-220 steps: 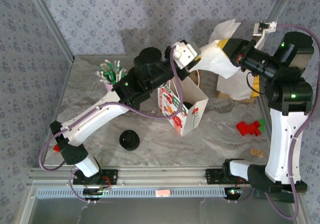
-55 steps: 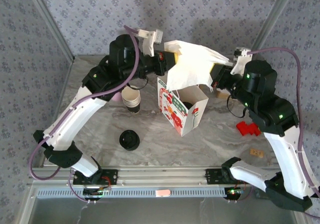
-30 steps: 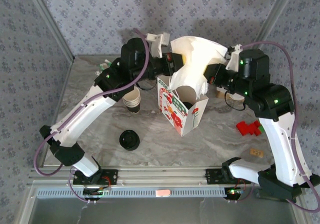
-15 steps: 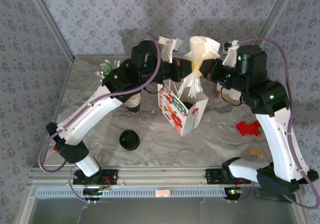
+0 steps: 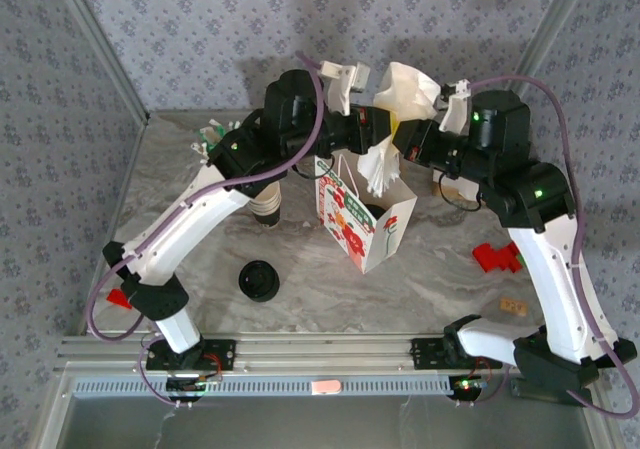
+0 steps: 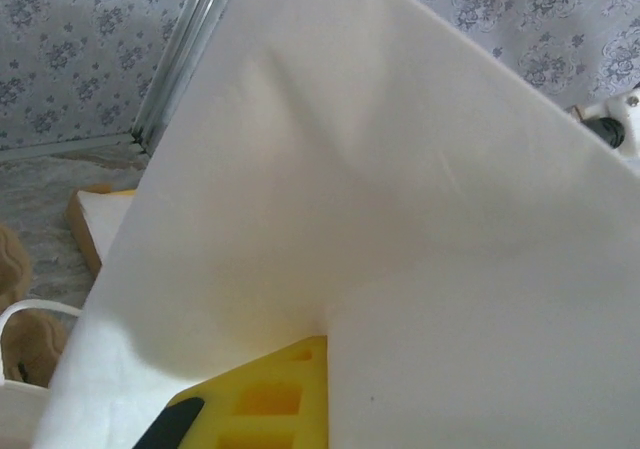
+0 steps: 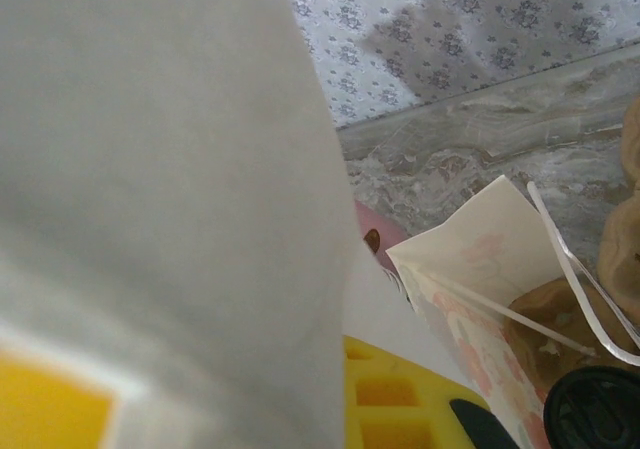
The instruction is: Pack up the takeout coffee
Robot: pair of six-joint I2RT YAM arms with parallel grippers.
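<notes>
the two arms meet high over the paper bag (image 5: pixel 368 231). the left gripper (image 5: pixel 376 129) and the right gripper (image 5: pixel 408 141) are both pinched closed on one white paper sheet (image 5: pixel 402 91). the sheet is scrunched up between them. one end pokes up and the other end hangs down by the mouth of the bag. the takeout coffee (image 7: pixel 596 409) sits down inside the bag. the right wrist view looks in and sees its round black lid.

what could go wrong from here is only a guess. the sheet looks thin, and both grippers hold it. if they pull apart, it may rip. if one lets go too soon, the sheet may flop over the side of the bag and not go in.

the bag looks light and stands by itself on the table (image 5: pixel 440 279). if an arm pushes down hard, or bumps the rim or the thin handle (image 7: pixel 575 269), the bag may tip. then the coffee could fall over with it. a hard push right on the lid could pop it loose and spill the drink.

the stack of cups (image 5: pixel 265 204) stands just beside the left arm, so a wide swing could knock it down.
</notes>
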